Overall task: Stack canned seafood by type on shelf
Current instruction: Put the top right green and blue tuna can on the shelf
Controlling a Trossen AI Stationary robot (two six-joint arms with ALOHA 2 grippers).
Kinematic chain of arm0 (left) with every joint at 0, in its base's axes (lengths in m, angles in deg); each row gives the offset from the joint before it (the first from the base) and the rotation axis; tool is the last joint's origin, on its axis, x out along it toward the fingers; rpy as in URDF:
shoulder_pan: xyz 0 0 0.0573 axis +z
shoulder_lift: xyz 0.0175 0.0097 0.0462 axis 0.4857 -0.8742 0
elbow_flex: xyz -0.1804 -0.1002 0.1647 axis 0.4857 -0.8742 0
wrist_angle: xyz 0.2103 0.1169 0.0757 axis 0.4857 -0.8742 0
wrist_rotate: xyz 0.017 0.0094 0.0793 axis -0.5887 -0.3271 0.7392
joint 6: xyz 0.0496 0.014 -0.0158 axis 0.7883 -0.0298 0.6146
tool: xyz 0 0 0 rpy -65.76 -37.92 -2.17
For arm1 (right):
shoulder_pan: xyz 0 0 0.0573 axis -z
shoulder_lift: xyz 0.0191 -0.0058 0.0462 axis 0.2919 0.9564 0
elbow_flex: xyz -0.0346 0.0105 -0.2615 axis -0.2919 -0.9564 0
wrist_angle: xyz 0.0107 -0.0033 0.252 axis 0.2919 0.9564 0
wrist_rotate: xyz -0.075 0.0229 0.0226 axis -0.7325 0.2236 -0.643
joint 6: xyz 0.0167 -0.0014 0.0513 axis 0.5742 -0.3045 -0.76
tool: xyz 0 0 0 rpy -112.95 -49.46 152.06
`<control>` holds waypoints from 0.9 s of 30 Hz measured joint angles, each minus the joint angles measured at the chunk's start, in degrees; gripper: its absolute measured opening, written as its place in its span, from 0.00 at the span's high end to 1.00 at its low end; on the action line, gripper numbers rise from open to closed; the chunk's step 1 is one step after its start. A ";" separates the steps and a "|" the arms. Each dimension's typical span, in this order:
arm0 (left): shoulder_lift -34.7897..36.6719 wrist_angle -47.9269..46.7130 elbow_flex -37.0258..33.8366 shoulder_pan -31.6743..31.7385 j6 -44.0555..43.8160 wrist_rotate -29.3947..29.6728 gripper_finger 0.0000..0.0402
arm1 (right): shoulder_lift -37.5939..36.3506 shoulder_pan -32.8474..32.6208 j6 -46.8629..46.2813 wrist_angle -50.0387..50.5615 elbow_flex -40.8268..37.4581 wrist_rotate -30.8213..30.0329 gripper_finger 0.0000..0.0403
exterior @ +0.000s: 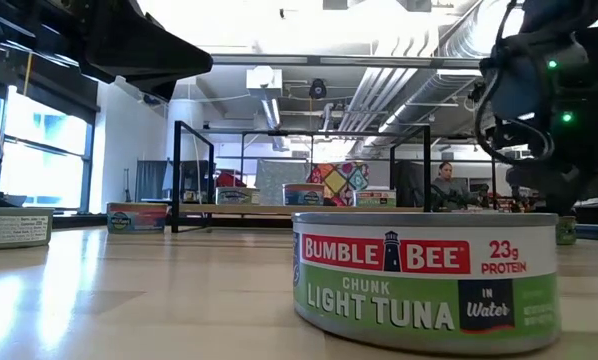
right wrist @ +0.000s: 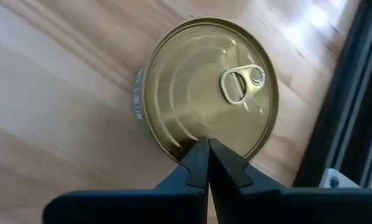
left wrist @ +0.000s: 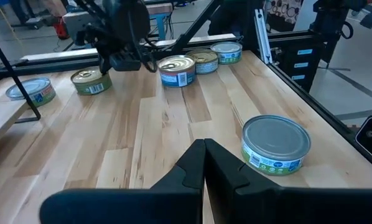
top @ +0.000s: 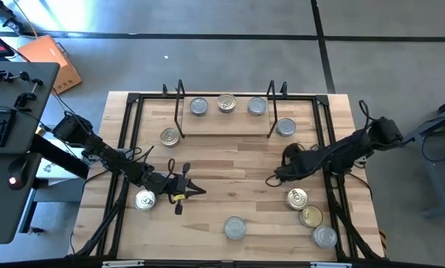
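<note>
Both grippers, left (left wrist: 204, 155) and right (right wrist: 208, 152), have jaws clenched empty; the right hovers over a gold tin (right wrist: 208, 93).

The nearest tin (exterior: 426, 282) in the low view carries the only clear print. Its red band reads "BUMBLE BEE", with "23g PROTEIN" to the right of that on the white part of the label. On the green band below stands "CHUNK LIGHT TUNA", and a dark patch beside it reads "IN Water". Labels on the other tins are too small to read.
</note>
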 joint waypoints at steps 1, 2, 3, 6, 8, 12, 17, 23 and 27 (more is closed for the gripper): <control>0.00 -0.03 0.00 0.00 -0.02 0.00 1.00 | -0.04 0.15 0.77 -0.78 0.22 0.45 1.00; 0.00 -0.03 0.00 0.00 -0.03 0.00 1.00 | -0.04 0.14 1.50 -1.80 0.61 1.10 1.00; 0.00 -0.03 0.00 0.00 -0.05 0.00 1.00 | -0.06 0.13 2.19 -2.79 1.13 2.14 1.00; 0.00 -0.03 0.00 0.00 -0.05 0.00 1.00 | -0.09 0.10 5.15 -6.69 3.06 7.15 1.00; 0.00 -0.01 0.00 0.00 -0.05 0.33 1.00 | -0.04 0.08 7.38 -11.33 4.58 11.18 1.00; 0.10 0.15 0.00 0.00 -0.64 1.78 1.00 | 0.68 0.03 12.78 -23.67 5.78 16.07 1.00; 1.42 -1.01 0.02 -0.34 -2.41 3.47 1.00 | 6.37 0.03 17.10 -37.81 6.39 16.37 1.00; 4.86 -9.00 0.07 -0.91 -6.20 4.59 1.00 | 16.82 0.03 18.55 -42.50 13.66 12.46 1.00; 6.41 -16.36 0.07 -0.94 -9.74 6.95 1.00 | 23.89 0.03 20.86 -42.17 22.49 9.87 1.00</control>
